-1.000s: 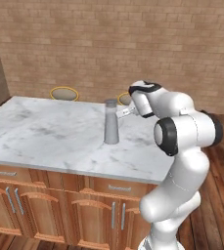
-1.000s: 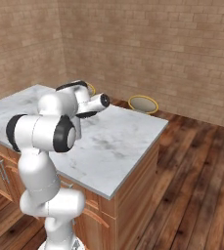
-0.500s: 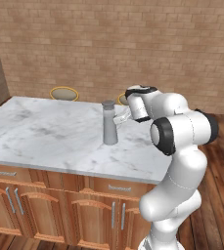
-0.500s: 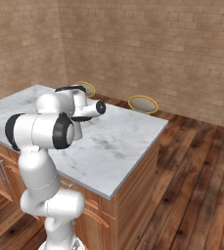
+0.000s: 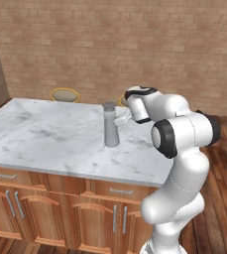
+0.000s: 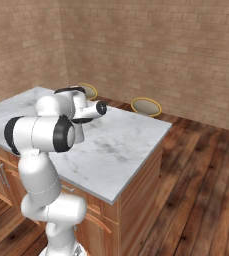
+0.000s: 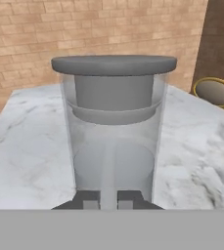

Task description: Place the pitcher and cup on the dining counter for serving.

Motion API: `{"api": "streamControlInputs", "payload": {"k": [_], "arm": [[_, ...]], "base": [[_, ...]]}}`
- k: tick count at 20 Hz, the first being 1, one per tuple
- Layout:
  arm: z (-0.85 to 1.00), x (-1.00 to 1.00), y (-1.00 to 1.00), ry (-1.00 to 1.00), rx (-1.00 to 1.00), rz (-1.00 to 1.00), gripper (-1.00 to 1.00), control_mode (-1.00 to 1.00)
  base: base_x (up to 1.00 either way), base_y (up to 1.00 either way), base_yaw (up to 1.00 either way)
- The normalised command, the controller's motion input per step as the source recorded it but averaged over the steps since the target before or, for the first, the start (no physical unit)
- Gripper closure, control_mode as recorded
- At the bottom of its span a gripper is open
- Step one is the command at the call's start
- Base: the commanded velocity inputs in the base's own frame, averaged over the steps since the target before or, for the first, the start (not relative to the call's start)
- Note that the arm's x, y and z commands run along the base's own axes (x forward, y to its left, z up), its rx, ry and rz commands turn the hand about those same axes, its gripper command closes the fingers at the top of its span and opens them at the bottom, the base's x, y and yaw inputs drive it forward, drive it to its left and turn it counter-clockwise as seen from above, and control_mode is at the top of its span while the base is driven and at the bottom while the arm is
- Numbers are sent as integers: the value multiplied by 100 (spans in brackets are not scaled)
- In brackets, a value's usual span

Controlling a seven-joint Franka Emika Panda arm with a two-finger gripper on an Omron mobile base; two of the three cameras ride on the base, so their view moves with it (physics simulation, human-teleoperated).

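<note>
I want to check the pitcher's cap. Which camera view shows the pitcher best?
The hand view: the pitcher is close and centred, its flat round cap and body plain. The left base view shows the whole pitcher small, upright on the dining counter. In the right base view the arm covers it.

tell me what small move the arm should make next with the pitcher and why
Probably open the gripper and back the hand straight away. The pitcher already stands upright on the dining counter, base on the marble, with the fingers closed close against its side. Releasing it would free the arm to fetch the cup.
</note>
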Motion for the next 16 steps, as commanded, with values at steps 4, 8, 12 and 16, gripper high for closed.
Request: {"api": "streamControlInputs", "payload": {"k": [4, 8, 12, 16], "arm": [[0, -8, -2, 0, 0, 0, -100, -100], [3, -32, -13, 0, 0, 0, -100, -100], [9, -41, -18, 0, 0, 0, -100, -100], [17, -48, -20, 0, 0, 0, -100, -100]], "base": [[0, 0, 0], [0, 0, 0], [0, 0, 0], [0, 0, 0]]}}
